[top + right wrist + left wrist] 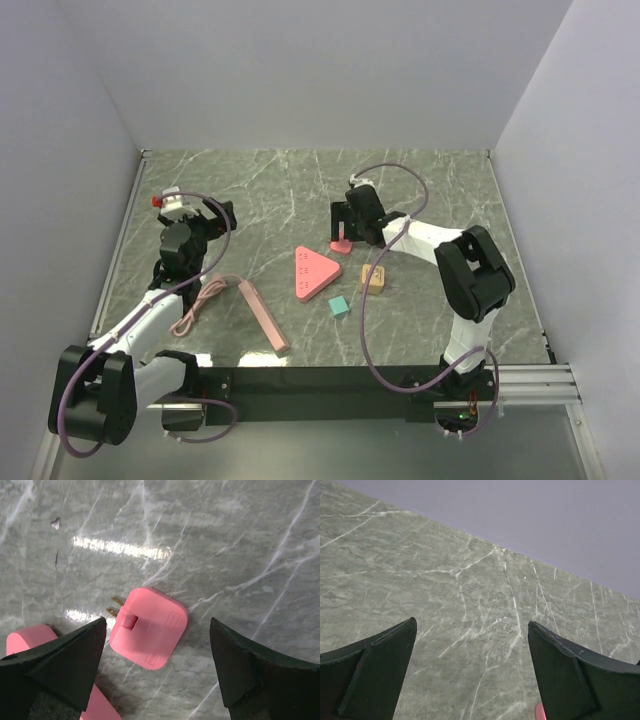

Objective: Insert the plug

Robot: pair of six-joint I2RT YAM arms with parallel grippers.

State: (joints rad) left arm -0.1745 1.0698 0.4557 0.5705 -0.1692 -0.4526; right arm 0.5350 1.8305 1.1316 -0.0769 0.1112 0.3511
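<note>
Open right jaws straddle the pink plug (148,628), pink triangle block (314,272) near.

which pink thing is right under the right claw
The small square plug with two metal prongs, lying under the open right claw; the triangle and long bar lie off to one side.

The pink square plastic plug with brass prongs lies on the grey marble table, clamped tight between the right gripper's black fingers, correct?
Not clamped. The pink square plastic plug lies loose on the grey marble table, between the black fingers of the right gripper, which stand wide open, as the right wrist view shows.
</note>
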